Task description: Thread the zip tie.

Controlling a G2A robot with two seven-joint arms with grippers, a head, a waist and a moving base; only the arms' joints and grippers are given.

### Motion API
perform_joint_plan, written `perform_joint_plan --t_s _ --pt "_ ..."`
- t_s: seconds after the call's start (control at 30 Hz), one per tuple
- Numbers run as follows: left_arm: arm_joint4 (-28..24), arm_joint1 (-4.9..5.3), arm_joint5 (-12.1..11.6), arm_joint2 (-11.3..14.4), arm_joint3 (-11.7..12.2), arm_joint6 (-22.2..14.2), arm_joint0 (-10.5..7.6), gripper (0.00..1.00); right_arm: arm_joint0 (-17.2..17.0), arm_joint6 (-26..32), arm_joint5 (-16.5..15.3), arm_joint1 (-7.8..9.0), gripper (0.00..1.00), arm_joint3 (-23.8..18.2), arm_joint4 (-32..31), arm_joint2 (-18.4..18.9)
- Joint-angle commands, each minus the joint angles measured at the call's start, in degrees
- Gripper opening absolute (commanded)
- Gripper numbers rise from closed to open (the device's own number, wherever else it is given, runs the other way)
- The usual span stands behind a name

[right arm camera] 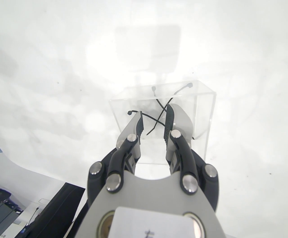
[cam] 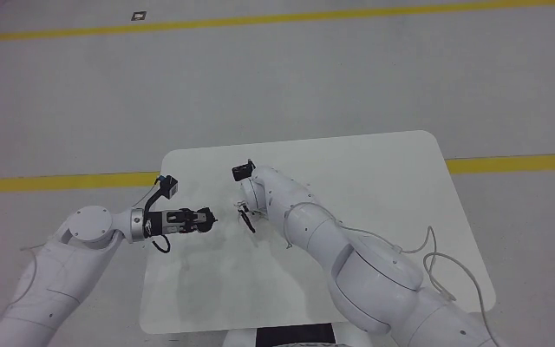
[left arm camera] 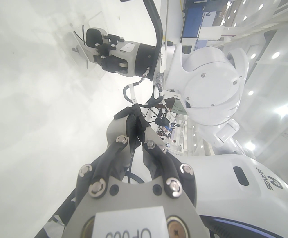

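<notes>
A clear plastic box (right arm camera: 202,117) on the white table (cam: 373,173) holds three black zip ties (right arm camera: 157,102) lying crossed. My right gripper (right arm camera: 154,112) points down into the box, open, with its fingers on either side of the crossed ties and touching none that I can see. The left wrist view shows the same right gripper (left arm camera: 83,42) at the box (left arm camera: 94,20). My left gripper (left arm camera: 132,115) is a short way to the left of it in the top view (cam: 208,219), shut on a thin black zip tie (left arm camera: 131,155) that runs back between its fingers.
Bare table stretches to the right and toward the far edge. The right arm (cam: 312,225) lies across the table's middle. A black cable (left arm camera: 155,29) arches over the right wrist.
</notes>
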Motion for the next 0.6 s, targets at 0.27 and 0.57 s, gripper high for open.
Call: perform_joint_plan --t_s 0.27,0.57 --pt "0.0 0.0 0.0 0.0 0.0 0.0 0.0 0.0 -0.7 1.2 -0.6 0.01 0.15 -0.2 -1.8 -0.3" --pt "0.0 0.0 0.0 0.0 0.0 0.0 0.0 0.0 -0.7 1.3 0.0 0.01 0.0 -0.5 -2.3 0.1"
